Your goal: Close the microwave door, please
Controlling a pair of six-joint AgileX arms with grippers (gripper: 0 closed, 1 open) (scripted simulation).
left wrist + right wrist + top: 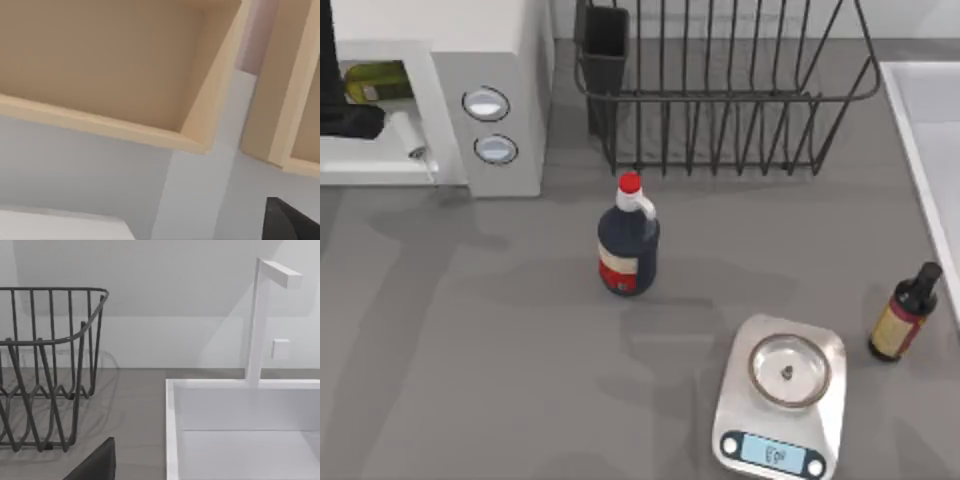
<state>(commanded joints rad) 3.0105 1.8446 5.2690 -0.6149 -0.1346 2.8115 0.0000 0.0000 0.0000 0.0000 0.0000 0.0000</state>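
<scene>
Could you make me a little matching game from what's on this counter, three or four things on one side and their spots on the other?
Things:
1. large white boxy microwave
2. dark jug with red cap and white handle
3. silver kitchen scale with round pan
4. small dark bottle with yellow label

Places:
A. near the table's right edge
B. front, right of centre
C. far left corner
D. middle of the table

Pairs: 1-C, 2-D, 3-B, 4-A
</scene>
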